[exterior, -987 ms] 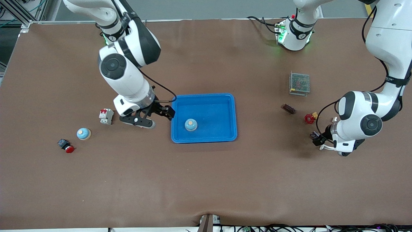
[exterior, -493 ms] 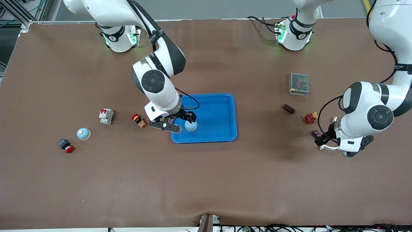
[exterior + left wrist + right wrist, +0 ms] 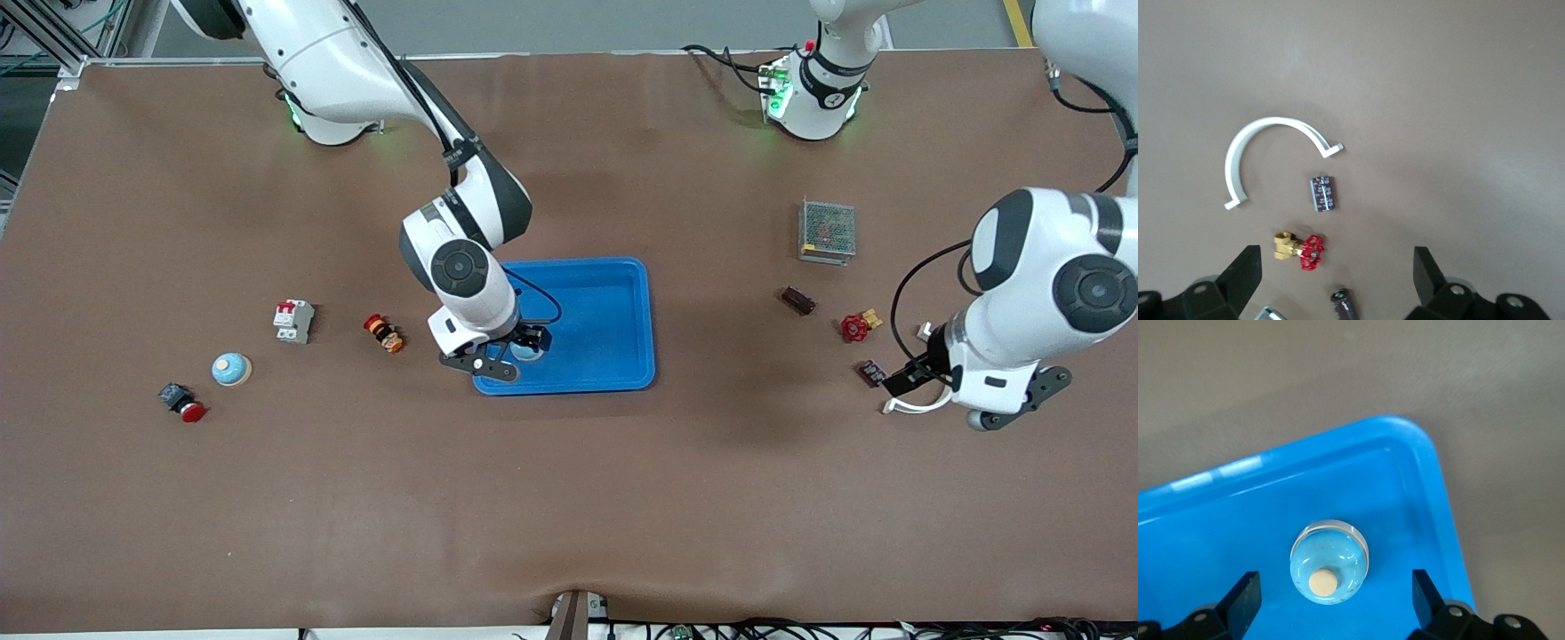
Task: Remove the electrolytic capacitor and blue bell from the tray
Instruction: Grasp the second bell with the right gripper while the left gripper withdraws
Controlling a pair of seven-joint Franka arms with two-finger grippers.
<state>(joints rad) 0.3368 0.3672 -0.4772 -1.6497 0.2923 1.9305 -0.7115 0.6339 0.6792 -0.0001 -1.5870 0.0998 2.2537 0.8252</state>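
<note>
Landmark: blue plastic tray (image 3: 622, 311). Right gripper (image 3: 1331, 603) hangs over the light-blue dome bell (image 3: 1329, 561) in the tray's near corner (right arm's end), jaws released, bell untouched. Left gripper (image 3: 1335, 283) hovers toward the left arm's end, jaws released, over the small dark cylindrical capacitor (image 3: 1323, 193) on the brown desk (image 3: 569, 498), beside a white curved clip (image 3: 1265, 150) and red-handled brass valve (image 3: 1301, 249).

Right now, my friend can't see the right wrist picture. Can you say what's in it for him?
A small blue bell with a cream button on top sits inside a bright blue tray, close to one rounded corner. The right tool is open just above it, one dark fingertip showing on each side of the bell. Plain brown table surrounds the tray.
</note>
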